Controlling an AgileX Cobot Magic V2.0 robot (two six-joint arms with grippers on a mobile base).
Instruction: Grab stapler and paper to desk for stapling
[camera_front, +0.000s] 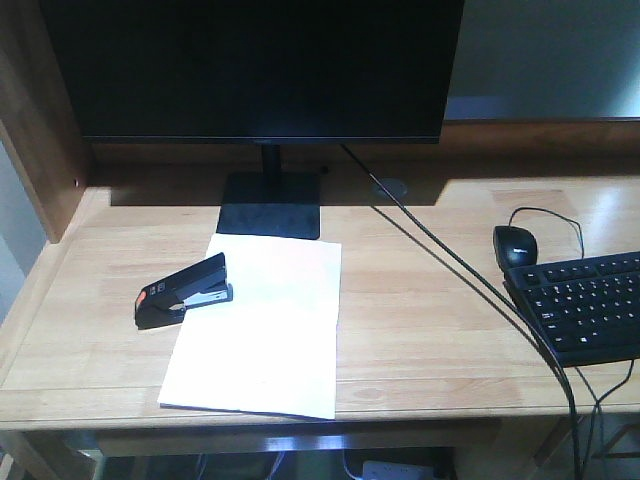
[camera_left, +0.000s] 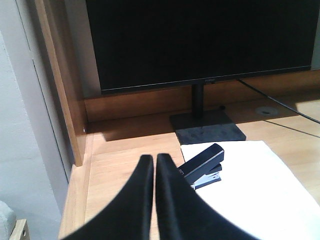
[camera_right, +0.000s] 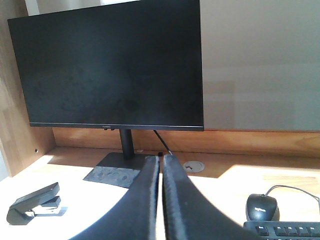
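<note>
Both of the task's things already lie on the desk (camera_front: 420, 340): the paper (camera_front: 265, 330) is flat just in front of the monitor stand (camera_front: 270, 205), and the stapler (camera_front: 184, 291) sits across the sheet's left edge, its orange-red end off the paper toward 8 o'clock and its jaw end on the sheet, pointing toward 2 o'clock. Judged from this, the fetching part looks done; what seems left is the stapling itself, since the stapler rests on top of the sheet rather than biting its edge, though whether a staple is already in the paper is too small to tell. Neither arm appears in the front view. In the left wrist view, the left gripper (camera_left: 154, 165) is raised above the desk with its fingers nearly together, only a thin slit between them, holding nothing; the stapler (camera_left: 204, 165) lies just beyond its tips at about 3 o'clock, apart from them. In the right wrist view, the right gripper (camera_right: 161, 165) is likewise pinched to a narrow gap and empty, aimed toward the monitor (camera_right: 107, 70); the stapler (camera_right: 34, 204) is well off at 9 o'clock, and the mouse (camera_right: 261, 206) and keyboard (camera_right: 282, 231) lie at about 4 o'clock.
</note>
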